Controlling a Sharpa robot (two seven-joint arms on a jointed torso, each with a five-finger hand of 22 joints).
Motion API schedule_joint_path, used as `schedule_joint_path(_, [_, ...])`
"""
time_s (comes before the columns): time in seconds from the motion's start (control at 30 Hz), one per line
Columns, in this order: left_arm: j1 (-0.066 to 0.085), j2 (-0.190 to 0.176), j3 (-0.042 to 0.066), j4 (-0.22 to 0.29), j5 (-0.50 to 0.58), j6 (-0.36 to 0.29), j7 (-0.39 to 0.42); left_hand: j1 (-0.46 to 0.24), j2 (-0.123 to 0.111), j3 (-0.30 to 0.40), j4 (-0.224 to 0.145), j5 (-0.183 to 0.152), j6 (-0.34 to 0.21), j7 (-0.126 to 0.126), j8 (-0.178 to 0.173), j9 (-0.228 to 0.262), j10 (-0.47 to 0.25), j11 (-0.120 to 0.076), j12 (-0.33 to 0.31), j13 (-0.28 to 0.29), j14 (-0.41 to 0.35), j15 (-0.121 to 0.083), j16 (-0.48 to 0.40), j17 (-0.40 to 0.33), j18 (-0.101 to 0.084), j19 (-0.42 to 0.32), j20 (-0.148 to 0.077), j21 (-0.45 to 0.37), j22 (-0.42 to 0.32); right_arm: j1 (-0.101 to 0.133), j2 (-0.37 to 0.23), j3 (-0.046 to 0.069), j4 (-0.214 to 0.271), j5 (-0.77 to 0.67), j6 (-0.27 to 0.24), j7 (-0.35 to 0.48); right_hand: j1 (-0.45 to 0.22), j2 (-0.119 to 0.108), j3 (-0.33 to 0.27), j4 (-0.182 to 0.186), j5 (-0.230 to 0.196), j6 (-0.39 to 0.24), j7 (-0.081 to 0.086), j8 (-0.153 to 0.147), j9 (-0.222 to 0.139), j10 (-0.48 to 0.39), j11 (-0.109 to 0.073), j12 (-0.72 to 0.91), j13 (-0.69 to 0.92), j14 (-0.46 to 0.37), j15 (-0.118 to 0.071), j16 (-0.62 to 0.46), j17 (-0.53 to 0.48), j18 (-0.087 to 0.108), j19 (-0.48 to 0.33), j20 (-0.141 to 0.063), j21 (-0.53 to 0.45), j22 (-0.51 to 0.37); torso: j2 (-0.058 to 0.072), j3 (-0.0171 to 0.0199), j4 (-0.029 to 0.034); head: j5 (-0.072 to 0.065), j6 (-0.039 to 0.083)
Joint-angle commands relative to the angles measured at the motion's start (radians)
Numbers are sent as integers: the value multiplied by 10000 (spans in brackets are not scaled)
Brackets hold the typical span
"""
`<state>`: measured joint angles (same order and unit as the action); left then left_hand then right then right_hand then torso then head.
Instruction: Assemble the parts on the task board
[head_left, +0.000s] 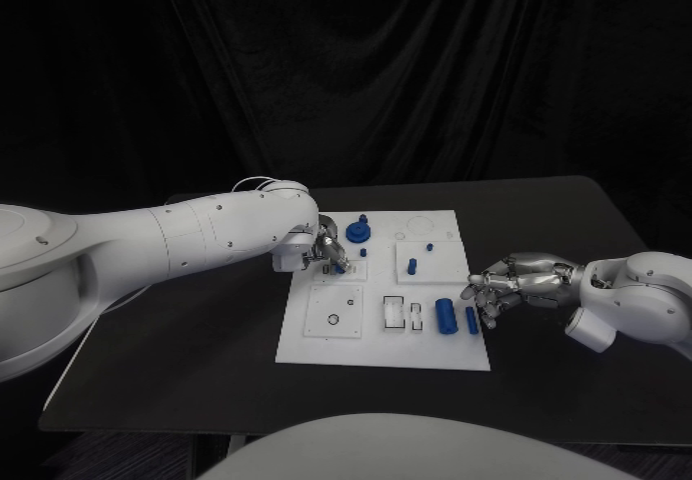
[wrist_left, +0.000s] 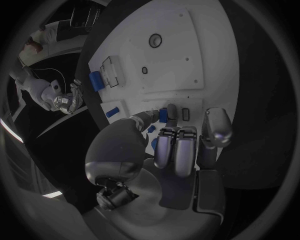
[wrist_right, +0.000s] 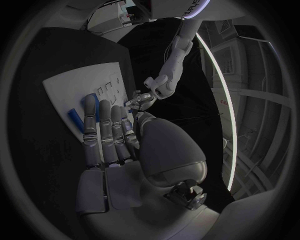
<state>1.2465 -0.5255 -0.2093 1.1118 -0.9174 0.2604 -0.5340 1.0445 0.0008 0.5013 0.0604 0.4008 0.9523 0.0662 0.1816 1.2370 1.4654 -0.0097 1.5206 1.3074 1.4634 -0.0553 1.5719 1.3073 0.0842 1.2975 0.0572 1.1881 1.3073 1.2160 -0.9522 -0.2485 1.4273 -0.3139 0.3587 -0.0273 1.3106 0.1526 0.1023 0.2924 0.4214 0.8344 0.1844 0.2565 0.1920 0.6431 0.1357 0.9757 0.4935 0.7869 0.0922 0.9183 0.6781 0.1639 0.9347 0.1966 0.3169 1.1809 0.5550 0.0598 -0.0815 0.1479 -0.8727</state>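
Your silver left hand (head_left: 315, 248) pinches a small blue plastic part (wrist_left: 163, 115) over the flat white task board's (head_left: 310, 340) far-left area, while your right hand (head_left: 508, 285) hovers spread and empty beside its right edge; tilt it and it could jam.

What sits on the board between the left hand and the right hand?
In the head view, between the left hand and right hand, a blue peg stands upright on the task board.
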Motion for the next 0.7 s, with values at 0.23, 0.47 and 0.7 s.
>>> schedule_joint_path(0.23, [-50,-19,-15,37,24,149,-159,26,82,108,-142,-12,4,-68,46,3,529,26,-45,2246,1073,-3,-11,2634,181,-66,-7,-61,395,-22,-29,6,16,4,193,-225,-72,27,-64,23,-41,-67,2,53,-11,-90,2,71,-22,-57,5,63,-25,153,-74,25,-55,-20,-3,1,4,15,1])
schedule_joint_path(0.47, [-50,3,-15,23,24,151,-141,17,89,105,-137,-41,17,-65,44,-3,518,28,-57,2238,1073,-1,-11,2634,182,-68,-4,-69,394,-22,-28,6,18,4,241,-251,-86,36,-72,25,-50,-71,6,55,-12,-98,6,75,-28,-66,9,67,-35,152,-76,28,-63,-25,2,1,0,29,1])
schedule_joint_path(0.7, [-51,35,-15,-52,23,94,-120,-117,199,-4,-3,-777,-28,-13,-161,-170,503,76,-70,2229,1073,41,-11,2634,195,-88,38,-180,381,-23,-8,6,11,4,303,-281,-109,48,-85,26,-64,-81,12,56,-15,-110,12,81,-38,-80,15,73,-49,151,-80,33,-75,-32,2,3,6,31,1])
